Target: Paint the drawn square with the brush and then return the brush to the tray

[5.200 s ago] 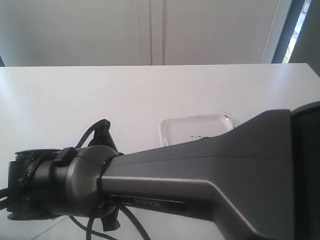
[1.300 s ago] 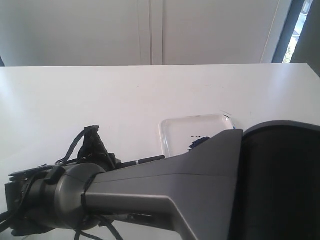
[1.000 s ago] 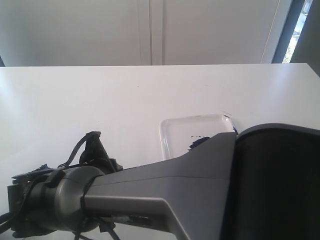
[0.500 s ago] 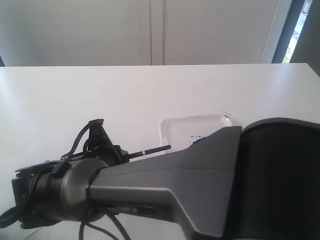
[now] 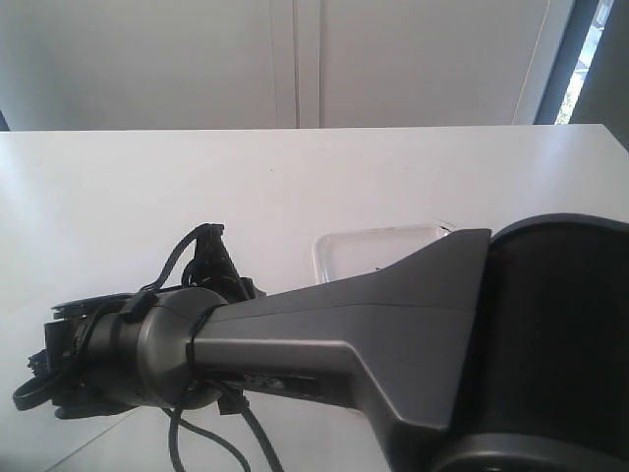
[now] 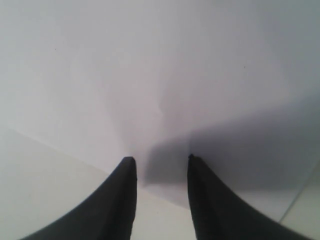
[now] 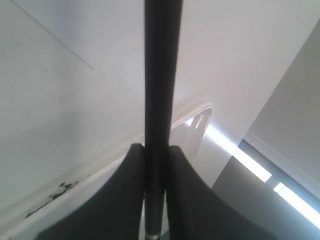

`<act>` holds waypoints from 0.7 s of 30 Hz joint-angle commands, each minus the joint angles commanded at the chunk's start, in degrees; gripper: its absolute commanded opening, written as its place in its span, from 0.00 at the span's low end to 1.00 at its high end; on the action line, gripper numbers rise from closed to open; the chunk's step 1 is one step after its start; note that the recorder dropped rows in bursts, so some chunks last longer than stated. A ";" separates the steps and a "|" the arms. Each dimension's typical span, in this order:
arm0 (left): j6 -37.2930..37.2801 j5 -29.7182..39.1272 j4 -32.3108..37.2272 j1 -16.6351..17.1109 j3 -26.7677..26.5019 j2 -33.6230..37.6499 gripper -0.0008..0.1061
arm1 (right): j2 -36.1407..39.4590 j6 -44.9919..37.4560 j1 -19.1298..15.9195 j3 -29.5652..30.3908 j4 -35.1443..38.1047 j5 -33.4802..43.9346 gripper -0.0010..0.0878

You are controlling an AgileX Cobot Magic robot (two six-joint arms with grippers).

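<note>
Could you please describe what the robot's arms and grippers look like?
The arm is a smooth, dark grey moulded shell with rounded joints and loose black cables looping around its wrist. The left gripper and right gripper each have two black, tapered fingers.

1. Right arm [image 5: 373,334] blocks most of the tray [image 5: 366,256] beyond it.
2. The brush [image 7: 161,75] pinched in the right gripper [image 7: 156,148] runs off frame both ways, so neither tip shows.
3. Dark specks [image 7: 57,192] beside that gripper: too blurry tbh.

The brush [image 7: 161,75] is black, the tray [image 5: 366,256] white with dark smears, the table [image 5: 295,177] white, the arm [image 5: 324,334] dark grey
</note>
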 joint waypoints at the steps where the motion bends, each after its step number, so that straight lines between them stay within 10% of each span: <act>1: 0.00 0.00 0.00 0.00 0.00 0.00 0.39 | 0.00 0.00 0.00 0.00 0.11 0.00 0.01; 14: 0.00 0.01 0.00 0.00 0.00 -0.23 0.39 | -0.72 5.71 0.00 0.22 1.62 0.00 0.01; 21: 0.00 0.27 0.00 0.00 -0.37 -0.23 0.39 | -4.73 8.25 -2.58 0.35 14.88 -3.42 0.01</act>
